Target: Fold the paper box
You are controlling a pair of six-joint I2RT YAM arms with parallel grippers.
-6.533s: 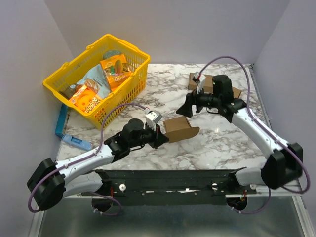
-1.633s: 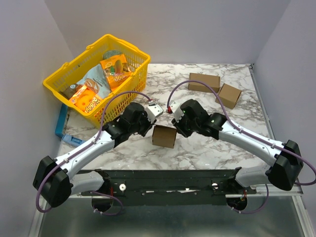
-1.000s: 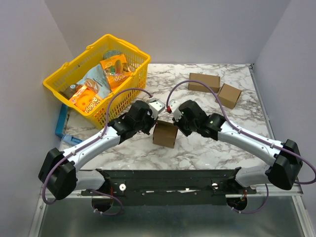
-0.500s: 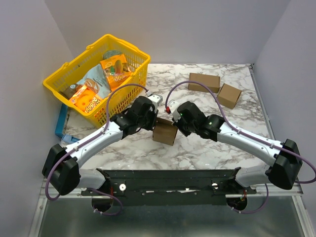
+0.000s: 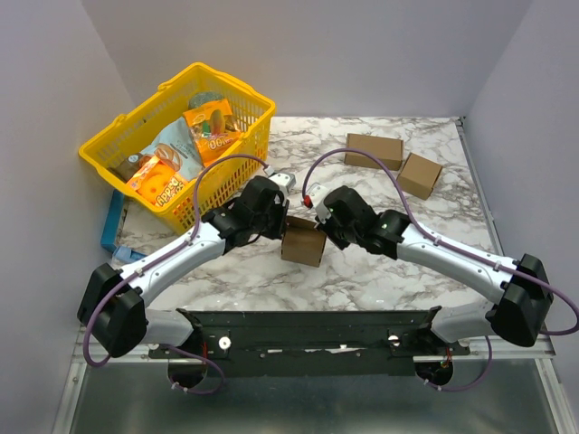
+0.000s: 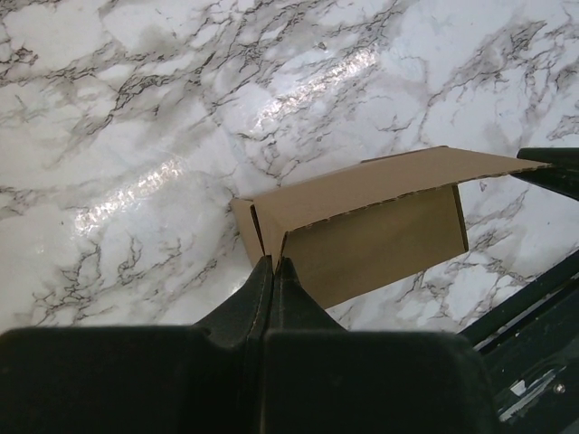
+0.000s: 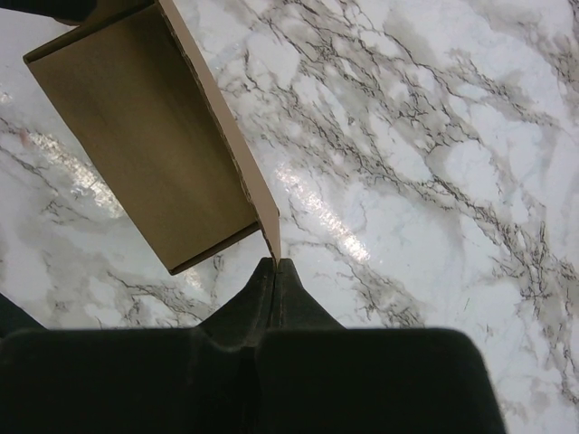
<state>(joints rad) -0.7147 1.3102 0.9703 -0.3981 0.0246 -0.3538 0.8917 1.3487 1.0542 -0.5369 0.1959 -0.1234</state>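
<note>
The paper box (image 5: 303,246), a plain brown cardboard piece partly folded up, stands on the marble table between my two arms. My left gripper (image 5: 285,231) is at its left side. In the left wrist view that gripper (image 6: 273,263) is shut on a thin wall at the corner of the box (image 6: 371,231). My right gripper (image 5: 322,237) is at the box's right side. In the right wrist view it (image 7: 274,263) is shut on the lower corner of an upright flap of the box (image 7: 149,136). The box's inside is partly in view.
A yellow basket (image 5: 93,150) of snack packets stands at the back left, close behind my left arm. Two brown cardboard cuboids, one long (image 5: 374,151) and one squarish (image 5: 421,174), lie at the back right. A blue object (image 5: 113,221) lies by the table's left edge.
My left arm has pushed a little further in toward the box. The right gripper's fingers have closed fully on the flap corner. The box has barely shifted.
</note>
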